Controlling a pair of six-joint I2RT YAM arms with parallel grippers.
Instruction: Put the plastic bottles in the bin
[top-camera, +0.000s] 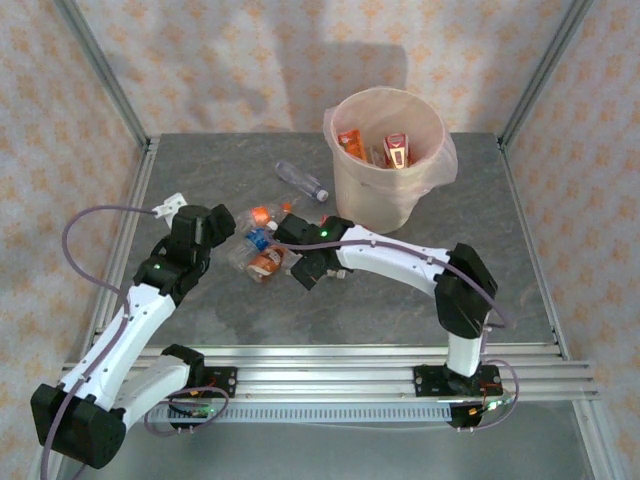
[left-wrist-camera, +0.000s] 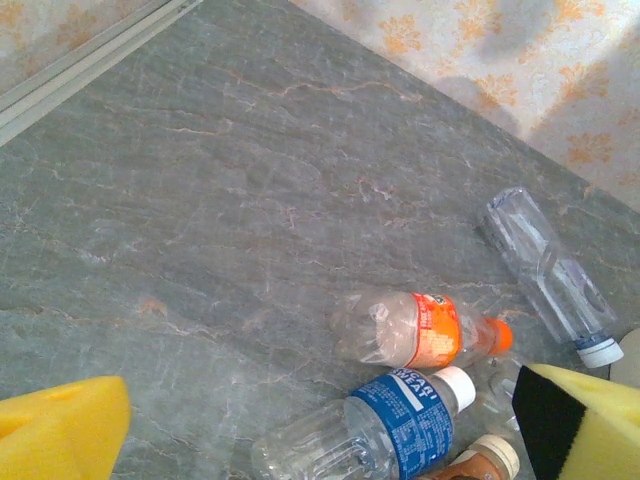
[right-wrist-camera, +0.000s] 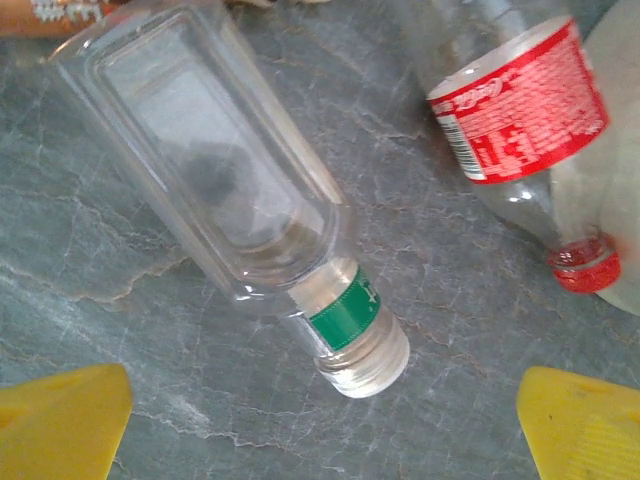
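We're watching left gripper (left-wrist-camera: 320, 435) gaping wide, yellow foam pads (left-wrist-camera: 60, 430) hovering over marbled grey table (left-wrist-camera: 200, 200). Crinkled clear bottles (top-camera: 262, 248) lying clustered mid-table. Next, right gripper (right-wrist-camera: 320, 425) standing wide above flat-sided bottle (right-wrist-camera: 220, 170). Rear right, round beige bin (top-camera: 380, 205), bag-lined, holding orange and red-and-white packaging.

I note a grey marbled tabletop (top-camera: 250, 315), beige flower-print wallpaper (top-camera: 200, 60) from 9 round to 3 o'clock, aluminium posts (top-camera: 103, 70) at 10 and 2, and soft shadows at 12.
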